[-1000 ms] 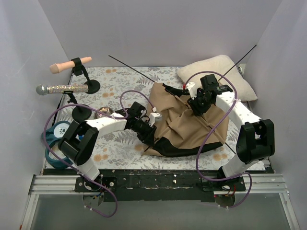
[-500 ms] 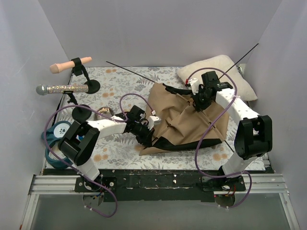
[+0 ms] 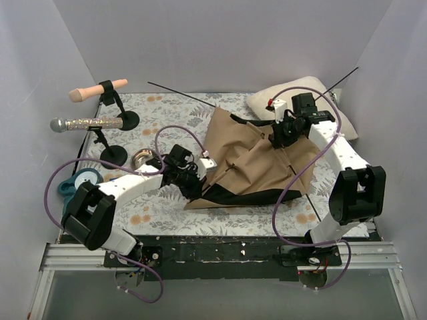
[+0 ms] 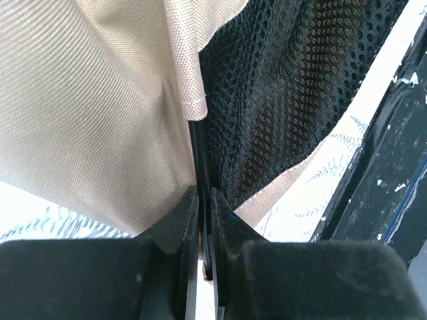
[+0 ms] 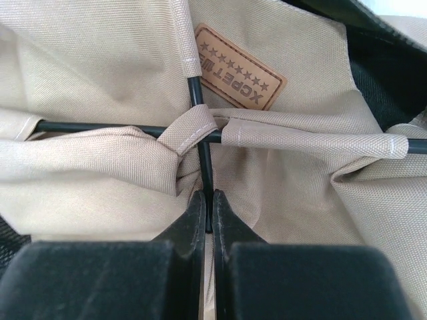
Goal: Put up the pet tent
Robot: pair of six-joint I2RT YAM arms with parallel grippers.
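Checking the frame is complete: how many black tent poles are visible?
2. One pole sticks out of the tent toward the back left; the other pole sticks out back right, over the pillow. More could be hidden in the fabric.

We see a table [image 3: 167, 107] whose pale top is patterned with ferns and orange flowers; the tan pet tent [image 3: 253, 167] lies slumped across its middle and right part; a cream pillow [image 3: 261, 101] sits in the far right corner, just behind the tent; two black stands rest on round bases at the far left, the far stand [image 3: 127, 120] behind the near stand [image 3: 113, 155]; a small metal bowl [image 3: 142, 159] sits just beside the near one; a teal round thing [image 3: 70, 185] lies at the left edge, and we cannot tell whether it rests on the top.
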